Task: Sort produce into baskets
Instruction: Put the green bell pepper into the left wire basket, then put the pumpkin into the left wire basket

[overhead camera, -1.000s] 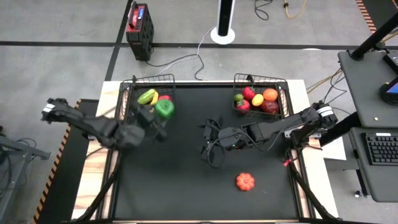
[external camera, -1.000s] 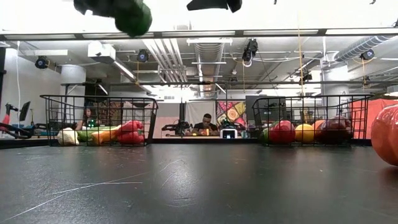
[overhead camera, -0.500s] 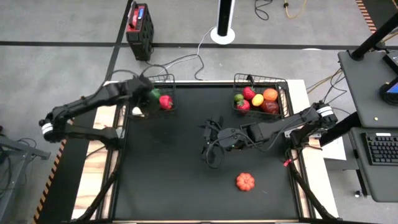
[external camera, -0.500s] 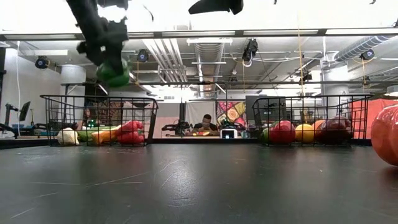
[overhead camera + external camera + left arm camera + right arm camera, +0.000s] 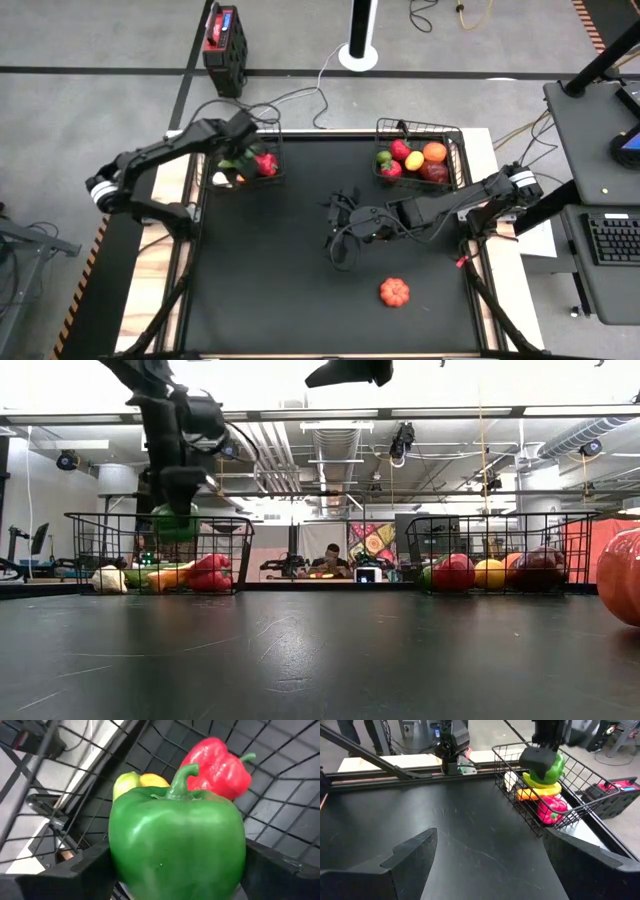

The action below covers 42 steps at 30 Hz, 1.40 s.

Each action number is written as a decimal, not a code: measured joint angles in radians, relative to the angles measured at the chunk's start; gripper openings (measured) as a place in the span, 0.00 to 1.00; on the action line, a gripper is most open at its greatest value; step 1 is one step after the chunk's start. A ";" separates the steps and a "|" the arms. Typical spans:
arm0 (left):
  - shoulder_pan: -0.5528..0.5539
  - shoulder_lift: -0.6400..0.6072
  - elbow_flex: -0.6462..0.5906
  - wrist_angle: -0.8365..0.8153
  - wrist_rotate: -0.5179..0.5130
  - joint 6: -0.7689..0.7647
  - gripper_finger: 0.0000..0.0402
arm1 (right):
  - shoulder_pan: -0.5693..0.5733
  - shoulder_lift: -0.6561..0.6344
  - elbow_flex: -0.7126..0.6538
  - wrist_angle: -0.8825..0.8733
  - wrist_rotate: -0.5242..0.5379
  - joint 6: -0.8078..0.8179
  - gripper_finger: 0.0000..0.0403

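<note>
One green pepper (image 5: 177,845) clamped in left end effector (image 5: 238,152), mostly below basket rim (image 5: 160,516).

Materials and finish, left gripper (image 5: 175,875) over the left basket (image 5: 268,128):

Green pepper (image 5: 177,840) between its matt dark fingers (image 5: 65,875): glossy smooth plastic, soft highlights. Red pepper (image 5: 216,766) just beyond it has the same shiny plastic look. Basket is thin dark wire mesh, metal look, dull. Table top (image 5: 445,835) is matt black with faint scuffs; bare pale wood strip (image 5: 160,270) at its edge.
</note>
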 joint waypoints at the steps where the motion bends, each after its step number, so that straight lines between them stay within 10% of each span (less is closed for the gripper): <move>1: 0.000 0.015 0.000 0.002 0.000 0.007 0.80 | 0.000 0.000 0.000 -0.001 0.000 0.000 0.88; 13: 0.000 0.092 0.000 0.008 -0.003 0.014 0.91 | 0.000 0.000 0.000 -0.026 0.000 0.016 0.88; 23: -0.057 -0.072 -0.002 0.008 -0.053 -0.080 0.92 | 0.000 0.000 0.000 -0.083 0.000 0.052 0.88; 42: -0.786 -0.447 -0.230 0.417 -0.265 -0.312 0.92 | 0.037 0.000 0.000 -0.538 -0.270 0.418 0.87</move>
